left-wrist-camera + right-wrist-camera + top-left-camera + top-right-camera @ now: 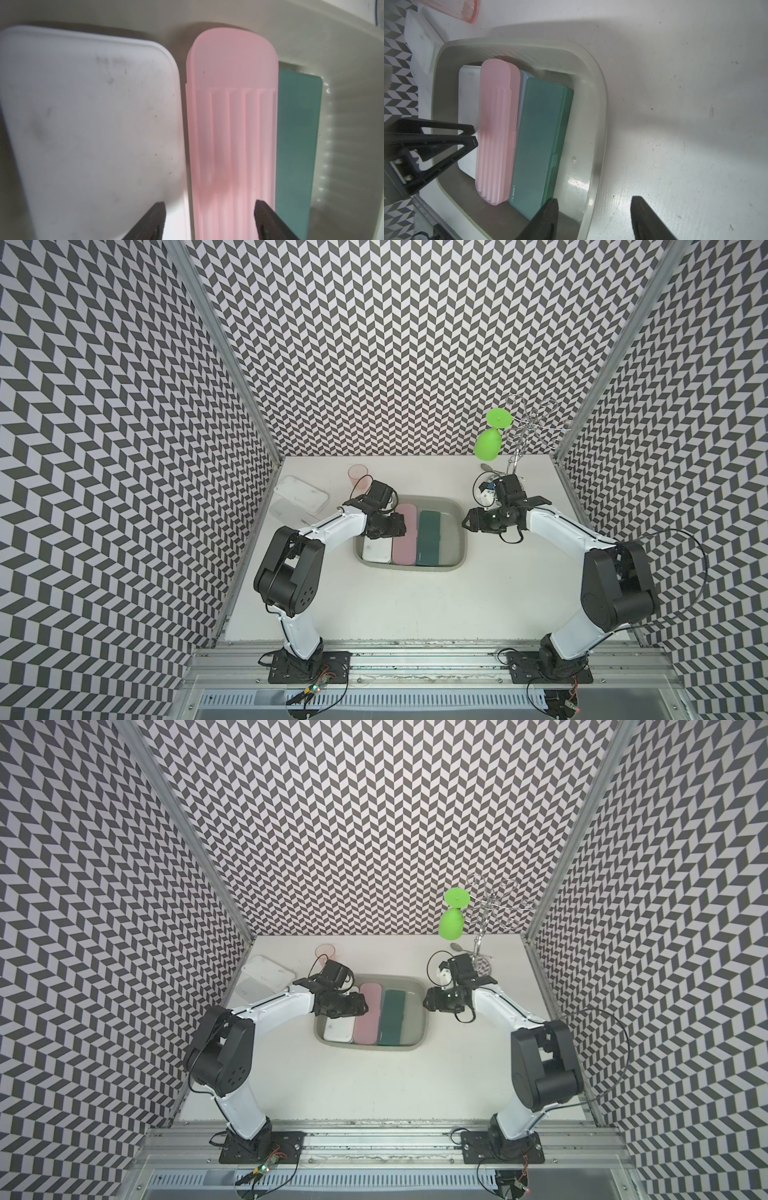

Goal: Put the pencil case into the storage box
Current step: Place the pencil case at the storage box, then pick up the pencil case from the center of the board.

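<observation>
The left fingers [149,224] and right fingers [643,218] are held open, empty. The pink pencil case [230,135], mid-frame, could be knocked crooked by a left finger lifted carelessly.

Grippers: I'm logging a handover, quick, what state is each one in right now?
Left gripper: open, holding nothing, above the pink pencil case.
Right gripper: open, holding nothing, at the storage box rim.
</observation>
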Controlling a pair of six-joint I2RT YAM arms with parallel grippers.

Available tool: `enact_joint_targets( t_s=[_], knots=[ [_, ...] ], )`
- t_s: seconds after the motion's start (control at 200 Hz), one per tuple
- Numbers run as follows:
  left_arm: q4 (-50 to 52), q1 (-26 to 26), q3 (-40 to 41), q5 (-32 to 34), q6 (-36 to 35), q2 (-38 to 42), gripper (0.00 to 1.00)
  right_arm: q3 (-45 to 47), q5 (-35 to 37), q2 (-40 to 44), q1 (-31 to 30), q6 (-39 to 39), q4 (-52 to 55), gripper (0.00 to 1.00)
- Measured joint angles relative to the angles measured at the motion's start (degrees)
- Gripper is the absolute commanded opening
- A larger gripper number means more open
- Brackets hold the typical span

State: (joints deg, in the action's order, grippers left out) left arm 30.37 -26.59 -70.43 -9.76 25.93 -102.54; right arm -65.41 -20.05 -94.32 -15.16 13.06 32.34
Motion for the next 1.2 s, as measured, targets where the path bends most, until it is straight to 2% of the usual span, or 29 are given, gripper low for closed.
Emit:
enact_joint_targets(
  t_s=[0.2,0.24,0.26,0.28,0.31,0.481,0.646,0.801,0.906,1.197],
  knots=[
    [5.0,0.6,-4.4,5.5,-0.3,1.6,0.74,-3.4,3.0,-3.7,-2.7,-0.3,1.9,0.63],
    [5.9,1.0,-5.3,6.2,-0.2,2.6,0.78,-4.0,3.8,-4.6,-3.4,-0.3,2.1,0.63],
    [6.5,1.5,-5.9,6.7,-0.1,3.3,0.85,-4.3,4.1,-5.1,-3.7,-0.3,2.2,0.63],
    [6.9,1.9,-6.4,7.1,0.3,3.9,0.97,-4.5,4.4,-5.5,-3.9,-0.3,2.2,0.63],
    [7.5,2.9,-7.3,7.6,0.8,4.9,1.0,-4.7,5.0,-6.1,-4.1,-0.3,2.2,0.63],
    [9.5,13.1,-11.0,11.3,1.6,10.7,1.0,-4.8,7.9,-8.5,-4.6,-0.4,3.6,0.63],
    [10.3,23.2,-11.0,14.0,0.8,11.0,1.0,-4.8,10.2,-10.3,-4.6,-1.2,4.9,0.63],
    [10.5,31.7,-9.6,12.5,2.3,6.6,1.0,-4.8,11.5,-10.7,-4.6,-1.6,5.4,0.63],
    [10.4,35.5,-9.4,11.5,4.0,1.5,1.0,-4.8,11.8,-10.7,-4.6,-1.9,5.4,0.63],
    [12.9,37.5,-16.4,11.3,7.2,-12.2,1.0,-5.2,11.7,-10.8,-4.6,-2.6,6.0,0.63]
  ],
)
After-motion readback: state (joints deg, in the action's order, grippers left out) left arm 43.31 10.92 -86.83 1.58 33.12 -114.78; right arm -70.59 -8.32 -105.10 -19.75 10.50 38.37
